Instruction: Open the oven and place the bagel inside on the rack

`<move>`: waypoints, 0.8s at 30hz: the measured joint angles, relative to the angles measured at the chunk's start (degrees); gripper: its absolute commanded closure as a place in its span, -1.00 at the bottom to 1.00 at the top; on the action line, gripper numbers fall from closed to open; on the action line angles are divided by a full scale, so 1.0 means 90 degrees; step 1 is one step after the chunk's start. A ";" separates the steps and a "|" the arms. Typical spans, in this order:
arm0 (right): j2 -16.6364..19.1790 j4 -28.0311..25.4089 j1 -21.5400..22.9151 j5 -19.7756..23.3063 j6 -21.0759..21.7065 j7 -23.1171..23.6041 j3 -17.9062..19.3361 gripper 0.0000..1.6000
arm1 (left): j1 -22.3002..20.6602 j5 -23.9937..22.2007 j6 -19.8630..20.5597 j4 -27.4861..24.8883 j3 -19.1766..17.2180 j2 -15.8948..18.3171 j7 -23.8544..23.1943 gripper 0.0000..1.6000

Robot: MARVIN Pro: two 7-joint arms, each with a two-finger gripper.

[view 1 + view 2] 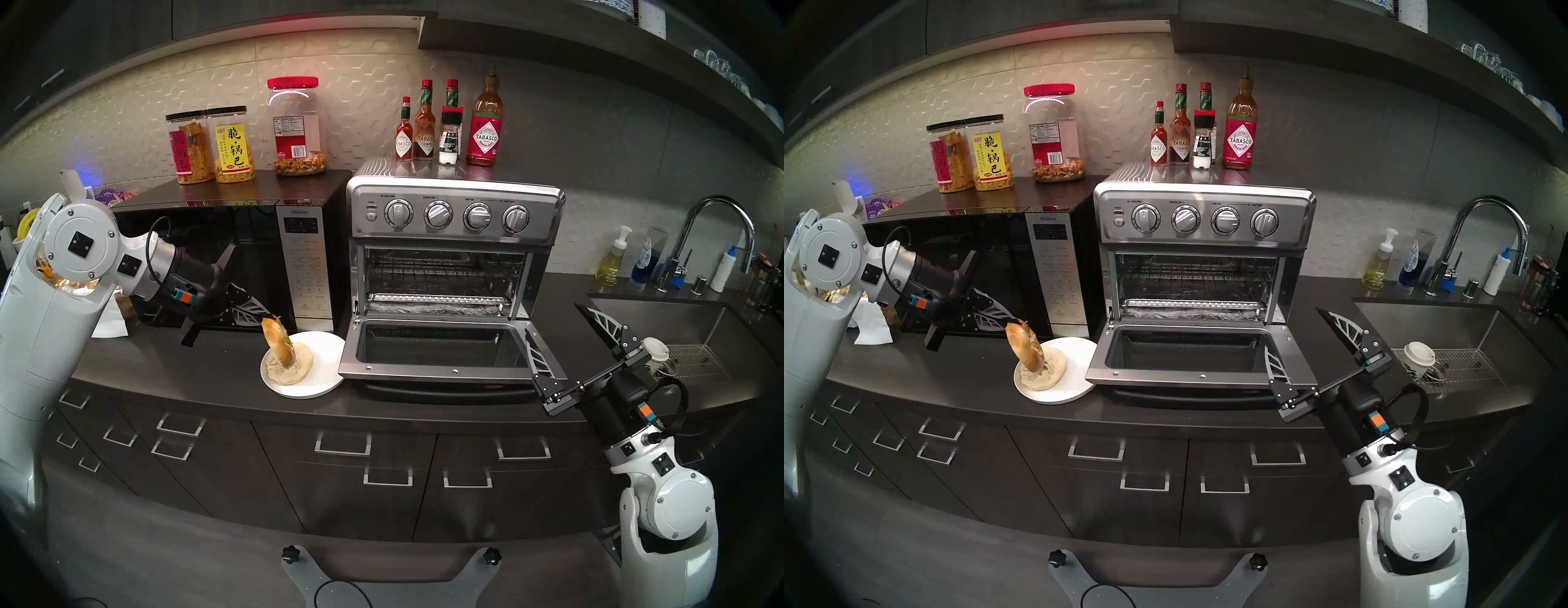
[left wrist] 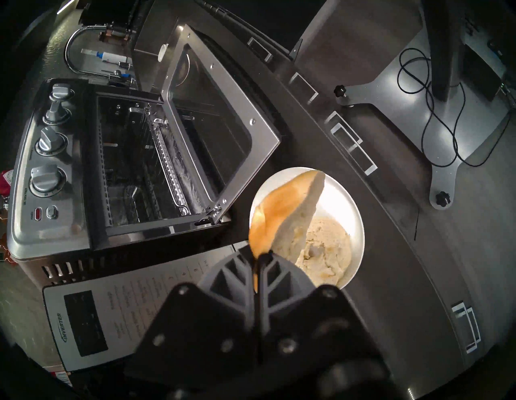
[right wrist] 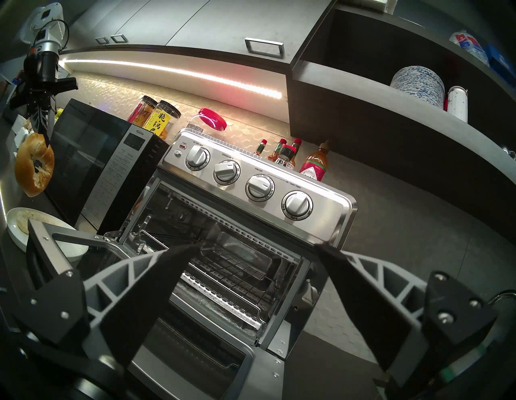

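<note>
Snack jars [image 1: 212,146] stood at far left on the black microwave [image 1: 237,259], two holding yellow crisps and a taller red-lidded one [image 1: 298,125] with only a shallow layer of snacks at its bottom. In front of the microwave the left claw [image 1: 266,317] was pinched shut on the rim of the top bagel half [image 1: 278,342], which hung on edge above the white plate [image 1: 322,382], its lower edge at or just over the second half [image 1: 292,369] that lay cut face up on that plate; whether the two touched could not be told. The plate sat on the dark desk [image 1: 191,378] just beside the corner of the lowered oven door [image 1: 437,350]. Further right, the oven [image 1: 454,254] stood open, door dropped flat, so the opening step looked finished. Inside, the wire rack [image 1: 441,278] carried nothing, and the foil-lined tray [image 1: 437,303] beneath it looked bare too. By my reading, one half was lifted but not yet carried to the oven, and the other was untouched, so most of the placing remained. On the oven's top stood hot-sauce bottles [image 1: 485,127]. At right the right claw [image 1: 568,352] hung with its jaws spread wide and empty, near the door's right corner. Beyond it the steel sink [image 1: 662,322] held a lidded paper cup [image 1: 1419,358] on a wire grid [image 1: 695,361].
</note>
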 measured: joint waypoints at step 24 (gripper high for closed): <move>0.0000 -0.0001 0.0000 0.0001 0.0000 0.0001 0.0000 -1.00 | -0.0355 0.0513 -0.0473 0.0764 0.1198 -0.0205 0.0140 1.00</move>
